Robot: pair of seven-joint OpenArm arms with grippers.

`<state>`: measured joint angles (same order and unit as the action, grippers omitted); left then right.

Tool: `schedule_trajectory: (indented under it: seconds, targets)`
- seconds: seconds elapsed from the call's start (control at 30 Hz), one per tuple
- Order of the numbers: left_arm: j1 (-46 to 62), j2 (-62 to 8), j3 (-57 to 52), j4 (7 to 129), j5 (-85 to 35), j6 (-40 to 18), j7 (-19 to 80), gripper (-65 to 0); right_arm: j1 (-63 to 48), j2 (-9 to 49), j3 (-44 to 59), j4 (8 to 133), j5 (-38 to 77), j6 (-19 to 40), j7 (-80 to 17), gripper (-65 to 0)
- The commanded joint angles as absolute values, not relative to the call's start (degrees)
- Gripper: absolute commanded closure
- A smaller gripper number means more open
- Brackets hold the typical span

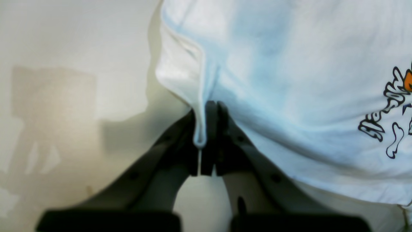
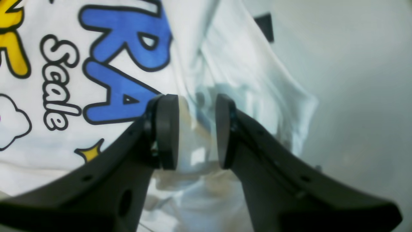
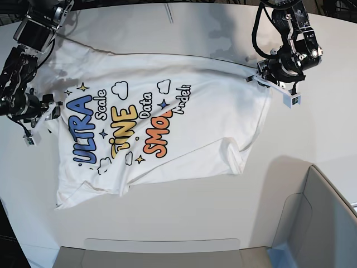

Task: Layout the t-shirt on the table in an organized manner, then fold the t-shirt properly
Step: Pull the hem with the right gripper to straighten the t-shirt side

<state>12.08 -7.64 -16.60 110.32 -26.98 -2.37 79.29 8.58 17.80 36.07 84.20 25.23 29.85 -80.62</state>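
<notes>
Left wrist view: the left gripper [image 1: 206,141] sits at lower centre, its jaws pressed together on a thin fold of the t-shirt [image 1: 289,80], a pinched ridge of white cloth running up from between them. The shirt fills the upper right of the frame, part of the black-outlined print showing at the right edge; the table [image 1: 64,64] lies bare on the left.

Right wrist view: the right gripper [image 2: 196,132] stands at centre with its flat pads apart, a bunch of white shirt fabric filling the gap between them. Whether the pads actually clamp it cannot be told. Blue letters and "Scale" show at upper left.

Base view: the t-shirt [image 3: 167,134] lies spread print-up across the middle of the table [image 3: 223,223], wrinkled along its lower edge. The left gripper [image 3: 262,75] meets the shirt's upper right corner; the right gripper [image 3: 47,109] is at its left edge
</notes>
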Motion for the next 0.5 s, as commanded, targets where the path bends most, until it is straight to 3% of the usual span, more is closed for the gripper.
schedule_trajectory:
  seconds: [0.0,0.47]
  targets:
    - [11.6,-8.0,-16.9,111.3,-27.2,-2.3,79.5,0.0,9.9,19.1,36.2,85.1,25.6,30.5,-80.0,-19.6]
    - [11.9,-8.0,-16.9,111.3,-27.2,-2.3,79.5,0.0,19.1,25.5,32.5,63.5,25.4,30.0,-62.7,-19.6]
